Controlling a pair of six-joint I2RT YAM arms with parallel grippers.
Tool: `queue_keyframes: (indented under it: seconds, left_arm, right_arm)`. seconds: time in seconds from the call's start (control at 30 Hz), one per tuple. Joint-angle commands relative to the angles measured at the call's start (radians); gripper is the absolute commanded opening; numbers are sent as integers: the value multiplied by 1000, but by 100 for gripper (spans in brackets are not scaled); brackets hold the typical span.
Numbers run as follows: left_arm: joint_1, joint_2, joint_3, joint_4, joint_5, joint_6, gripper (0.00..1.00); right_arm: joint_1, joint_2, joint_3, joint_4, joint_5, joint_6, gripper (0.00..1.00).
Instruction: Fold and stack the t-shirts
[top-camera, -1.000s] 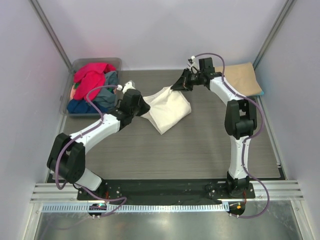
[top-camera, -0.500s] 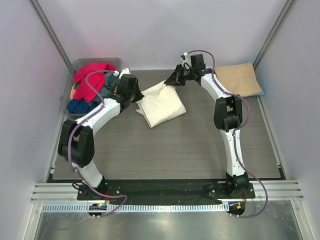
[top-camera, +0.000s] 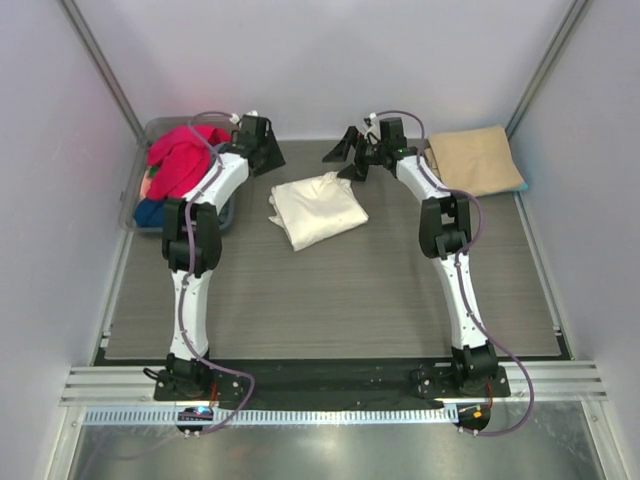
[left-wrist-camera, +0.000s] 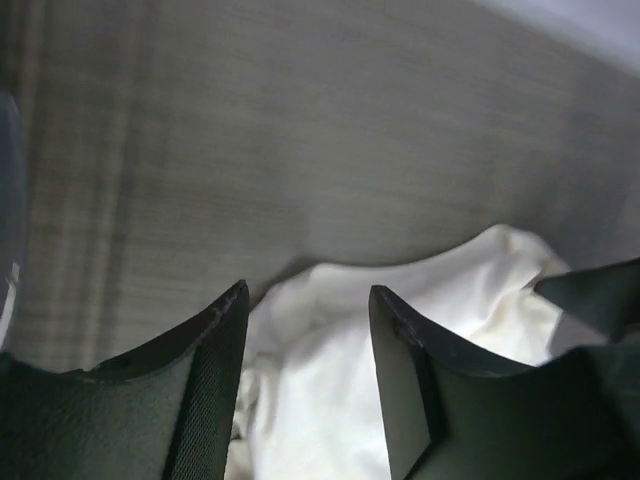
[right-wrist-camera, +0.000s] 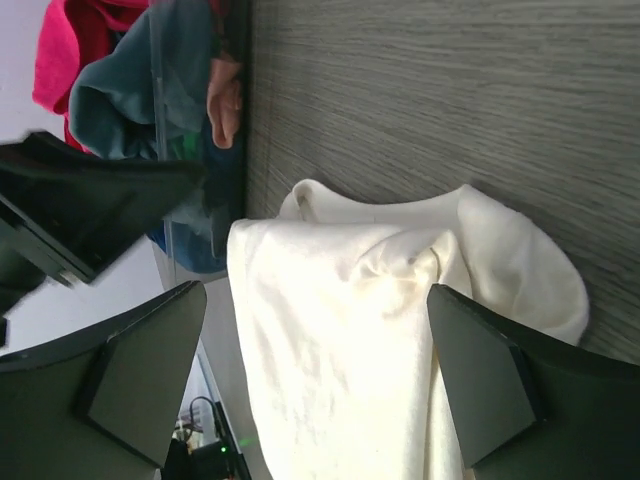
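A folded cream-white t-shirt (top-camera: 318, 208) lies flat on the table a little behind its middle, free of both grippers. It fills the lower part of the right wrist view (right-wrist-camera: 340, 350) and shows below the left wrist's fingers (left-wrist-camera: 470, 290). My left gripper (top-camera: 262, 152) (left-wrist-camera: 307, 290) hovers open just behind the shirt's left corner, holding nothing. My right gripper (top-camera: 350, 158) (right-wrist-camera: 315, 290) stands wide open behind the shirt's right corner, also with nothing in it. A tan-beige t-shirt (top-camera: 478, 158) lies folded at the back right. Red (top-camera: 183, 145) and blue-grey (top-camera: 160, 210) t-shirts are heaped in the tub.
The grey translucent tub (top-camera: 132, 205) stands at the back left corner, close to my left arm; its wall (right-wrist-camera: 165, 90) shows in the right wrist view. White walls close in the back and both sides. Bare wood-grain table (top-camera: 330, 300) stretches in front of the cream shirt.
Both grippers have opened and let go of the cream shirt, then drawn back toward the far wall. The shirt now lies folded on the table.
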Motion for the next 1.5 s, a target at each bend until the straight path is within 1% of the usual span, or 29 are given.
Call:
queue_keyframes:
  seconds: [0.0, 0.03, 0.07, 0.1, 0.13, 0.17, 0.2, 0.23, 0.27, 0.3, 0.33, 0.37, 0.4, 0.43, 0.47, 0.5, 0.53, 0.63, 0.77, 0.8, 0.9, 0.93, 1.07, 1.13, 1.27, 1.3, 1.37, 1.43, 1.47]
  left_arm:
    - [10, 15, 269, -196, 40, 81, 54]
    - [7, -23, 270, -209, 50, 79, 54]
    - [4, -56, 252, -209, 47, 72, 55]
    - [-2, -92, 186, -207, 44, 66, 55]
    - [-10, -182, 144, -194, 40, 53, 55]
    - [-28, -224, 97, -183, 42, 46, 55]
    - [-40, -273, -5, -168, 47, 38, 54]
    - [-54, -315, -63, -131, 54, 18, 53]
    - [-86, -387, -166, -109, 68, 9, 53]
    - [-103, -416, -216, -85, 68, 0, 52]
    - [-132, -439, -262, -39, 108, -12, 51]
    - [-144, -476, -354, -2, 129, -48, 50]
    - [-155, -488, -399, 36, 184, -65, 48]
    - [-166, -496, -437, 108, 201, -83, 47]
    - [-178, -501, -501, 145, 229, -136, 44]
    - [-181, -496, -523, 173, 258, -160, 43]
    - [-197, -495, -542, 211, 257, -177, 42]
    - [-220, -459, -588, 285, 269, -218, 42]
    - [-231, -348, -599, 331, 252, -206, 41]
    - [-227, -294, -597, 331, 249, -186, 40]
    - [-212, -249, -605, 313, 264, -160, 38]
    - [-208, -248, -618, 285, 249, -116, 38]
    - [-191, -260, -631, 159, 119, 16, 36]
    - [-182, -271, -631, 95, 96, 76, 36]
    - [-174, -315, -593, 29, 94, 154, 36]
    - [-172, -320, -570, -23, 100, 170, 36]
    - [-172, -346, -519, -58, 117, 203, 39]
    - [-174, -385, -488, -101, 128, 208, 43]
    - [-177, -434, -484, -109, 135, 211, 45]
  right_arm:
    - [-17, -142, -37, 117, 15, 12, 99]
    - [-17, -233, -132, 124, 33, -33, 99]
    - [-14, -278, -183, 131, 50, -53, 99]
    - [-11, -327, -232, 137, 76, -76, 99]
    - [-13, -370, -278, 143, 85, -93, 99]
    - [-13, -456, -373, 151, 93, -116, 99]
    - [-13, -494, -421, 162, 98, -120, 99]
    - [-10, -531, -471, 194, 96, -124, 99]
    - [-5, -571, -564, 208, 92, -124, 98]
    - [1, -625, -606, 222, 84, -127, 97]
    - [6, -651, -646, 238, 66, -128, 91]
    - [21, -668, -713, 246, 55, -133, 88]
    - [30, -686, -748, 260, 41, -130, 84]
    - [35, -687, -780, 283, 17, -122, 74]
    - [44, -685, -839, 301, 9, -111, 71]
    - [45, -676, -876, 347, -3, -73, 63]
    - [46, -670, -945, 440, -13, -50, 59]
    - [38, -615, -998, 461, -28, -54, 48]
    - [21, -576, -1074, 469, 29, -94, 45]
    - [13, -568, -1090, 469, 39, -101, 44]
    - [10, -574, -1170, 478, 84, -116, 43]
    - [12, -582, -1218, 479, 92, -119, 43]
    - [26, -700, -1381, 513, 147, -85, 42]
    - [45, -760, -1484, 532, 194, -59, 39]
    - [172, -890, -1573, 539, 237, -1, 37]
    - [197, -933, -1576, 523, 247, 5, 40]
    - [237, -981, -1563, 498, 259, 5, 43]
    - [240, -1054, -1523, 444, 266, -18, 51]
    - [234, -1076, -1501, 415, 285, -37, 65]
